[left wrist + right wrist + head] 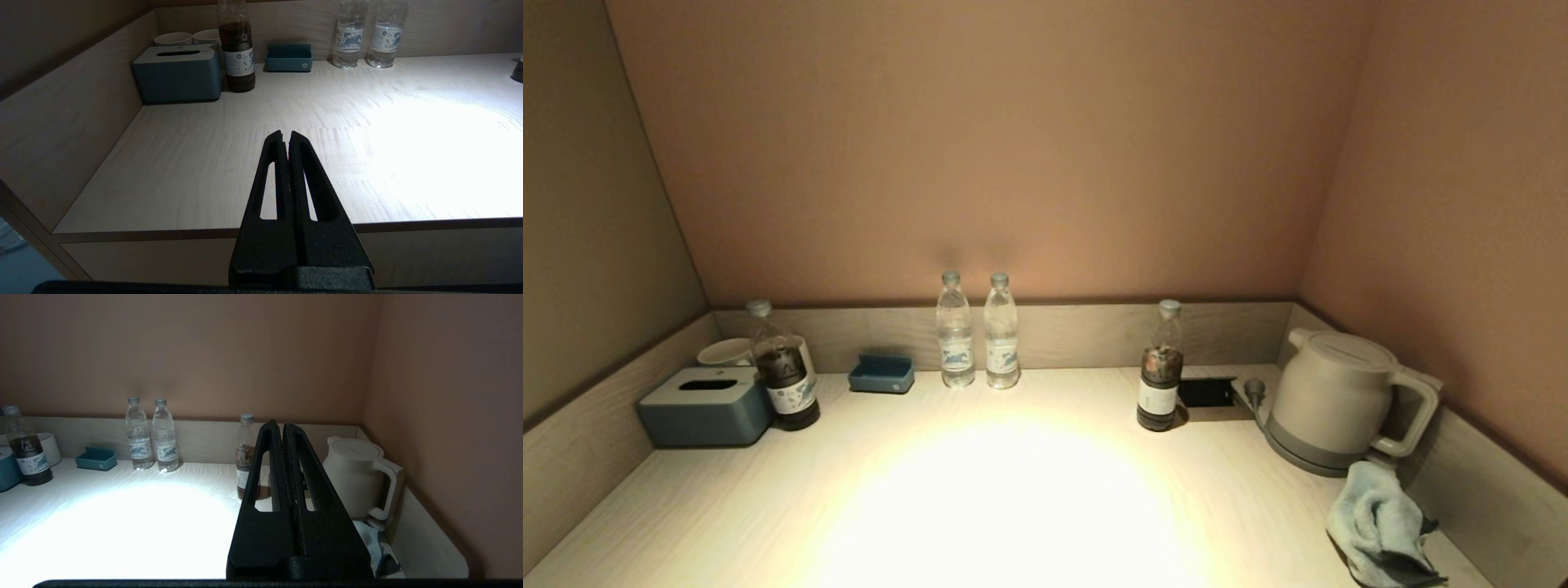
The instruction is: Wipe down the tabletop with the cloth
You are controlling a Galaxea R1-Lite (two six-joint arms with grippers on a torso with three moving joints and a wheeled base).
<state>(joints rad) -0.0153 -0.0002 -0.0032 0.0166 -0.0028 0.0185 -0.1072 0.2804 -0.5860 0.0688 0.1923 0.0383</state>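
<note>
A crumpled light blue cloth [1380,527] lies at the front right of the pale wood tabletop [1013,506], just in front of the kettle. It also shows in the right wrist view [374,543], partly hidden behind the fingers. My right gripper [282,424] is shut and empty, held above and in front of the table's right part. My left gripper [285,132] is shut and empty, held off the table's front edge at the left. Neither arm shows in the head view.
A beige kettle [1331,400] stands at the back right, a dark bottle [1160,376] beside a socket recess [1207,392]. Two water bottles [977,331] stand at the back. A blue tissue box [704,404], dark bottle [783,367], cups [727,351] and blue tray [881,373] are at the left.
</note>
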